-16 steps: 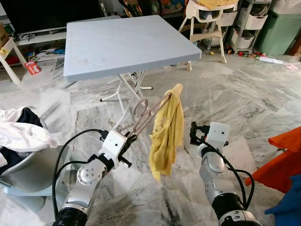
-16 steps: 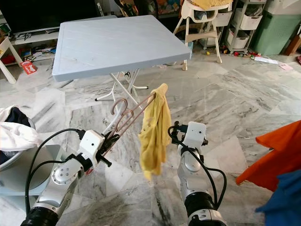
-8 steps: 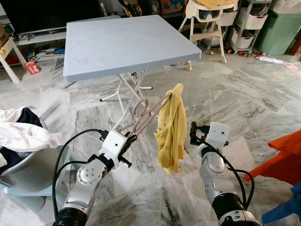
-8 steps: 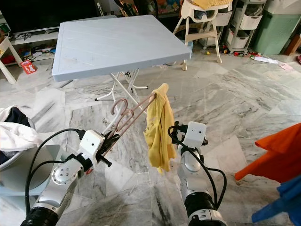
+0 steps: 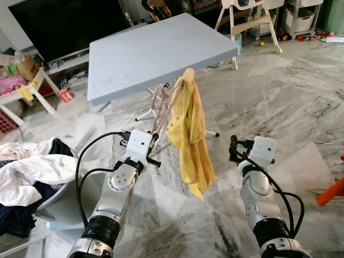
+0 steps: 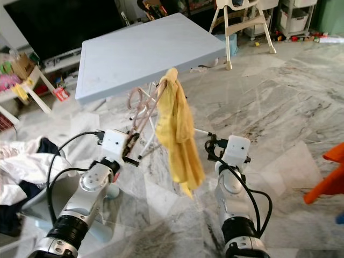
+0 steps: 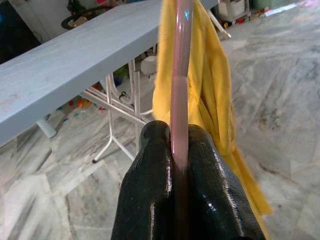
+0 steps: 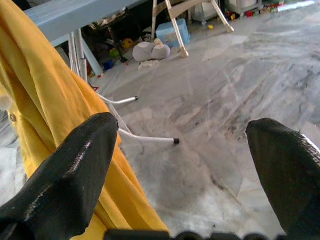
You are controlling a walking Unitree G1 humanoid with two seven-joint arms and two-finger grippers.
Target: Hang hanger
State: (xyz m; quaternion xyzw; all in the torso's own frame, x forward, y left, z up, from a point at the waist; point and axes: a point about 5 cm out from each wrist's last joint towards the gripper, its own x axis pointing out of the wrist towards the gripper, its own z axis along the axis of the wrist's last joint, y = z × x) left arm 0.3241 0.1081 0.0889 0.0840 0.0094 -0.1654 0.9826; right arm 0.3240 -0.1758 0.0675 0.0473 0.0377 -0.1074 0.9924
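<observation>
Left claw (image 7: 179,165) pinched on thin pink plastic hanger (image 5: 167,105), long axis running up toward frame centre top, yellow shirt (image 5: 191,137) draped off far end; right claw (image 8: 185,170) spread wide, empty, lower right of shirt.

Head stereo looks down; wrist cams close, sharing yellow garment (image 7: 210,100).
</observation>
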